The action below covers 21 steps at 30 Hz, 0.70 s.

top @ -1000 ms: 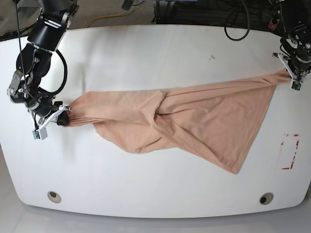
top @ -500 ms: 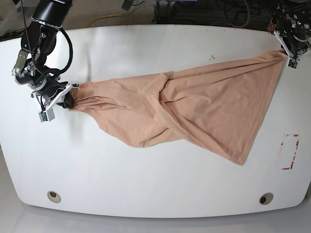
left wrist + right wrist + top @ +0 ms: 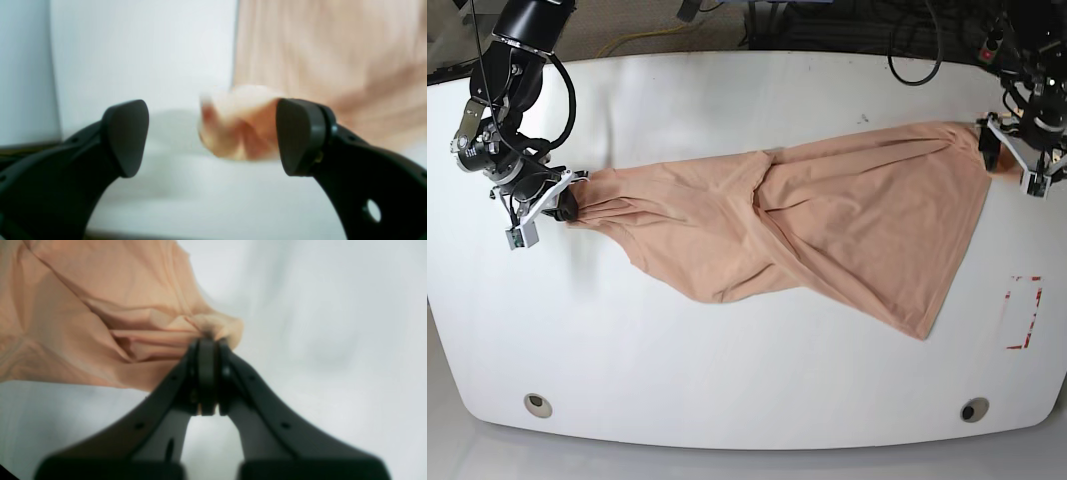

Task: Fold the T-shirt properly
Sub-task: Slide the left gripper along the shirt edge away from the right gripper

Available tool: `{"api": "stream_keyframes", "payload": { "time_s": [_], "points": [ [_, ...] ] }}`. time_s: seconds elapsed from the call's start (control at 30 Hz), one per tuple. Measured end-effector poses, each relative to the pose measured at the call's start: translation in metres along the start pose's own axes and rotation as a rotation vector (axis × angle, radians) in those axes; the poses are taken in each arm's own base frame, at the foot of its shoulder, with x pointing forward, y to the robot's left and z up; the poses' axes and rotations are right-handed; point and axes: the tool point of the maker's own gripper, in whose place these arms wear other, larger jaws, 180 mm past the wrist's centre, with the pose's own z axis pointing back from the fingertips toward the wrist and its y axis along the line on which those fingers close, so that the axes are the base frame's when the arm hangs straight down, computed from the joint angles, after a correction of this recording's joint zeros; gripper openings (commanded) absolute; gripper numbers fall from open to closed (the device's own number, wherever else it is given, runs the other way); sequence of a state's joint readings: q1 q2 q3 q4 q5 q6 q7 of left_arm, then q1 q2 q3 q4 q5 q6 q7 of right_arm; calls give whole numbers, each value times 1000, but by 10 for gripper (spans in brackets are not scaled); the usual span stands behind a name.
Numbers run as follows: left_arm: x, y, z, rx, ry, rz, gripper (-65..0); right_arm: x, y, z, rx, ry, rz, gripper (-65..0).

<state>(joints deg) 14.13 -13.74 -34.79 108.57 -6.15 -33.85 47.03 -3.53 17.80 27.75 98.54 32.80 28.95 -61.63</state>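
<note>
T-shirt (image 3: 827, 230) stretched, twisted. Left gripper (image 3: 213, 136) wide, corner loose; right gripper (image 3: 206, 343) pinching cloth. Next: untwist, flatten.

- My left gripper (image 3: 212, 136) stands with jaws spread wide, at the table's far corner.
- My right gripper (image 3: 207, 344) is clamped tight, fingers pressed together, arm bent low at the opposite side.
</note>
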Motion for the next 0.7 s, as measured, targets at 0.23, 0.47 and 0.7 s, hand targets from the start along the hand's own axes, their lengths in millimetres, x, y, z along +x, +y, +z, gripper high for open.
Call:
{"api": "stream_keyframes", "payload": {
  "time_s": [0.23,0.47,0.7],
  "points": [
    [54,3,-46,-15,-15,16,-85,1,-2,0,-6,0,0,-650],
    [66,-13,-97,-123,9,114,-85,2,-2,0,-8,-4,0,-650],
    [77,-24,-144,-219,-29,261,-85,8,6,-4,11,-25,-14,-650]
  ]
}}
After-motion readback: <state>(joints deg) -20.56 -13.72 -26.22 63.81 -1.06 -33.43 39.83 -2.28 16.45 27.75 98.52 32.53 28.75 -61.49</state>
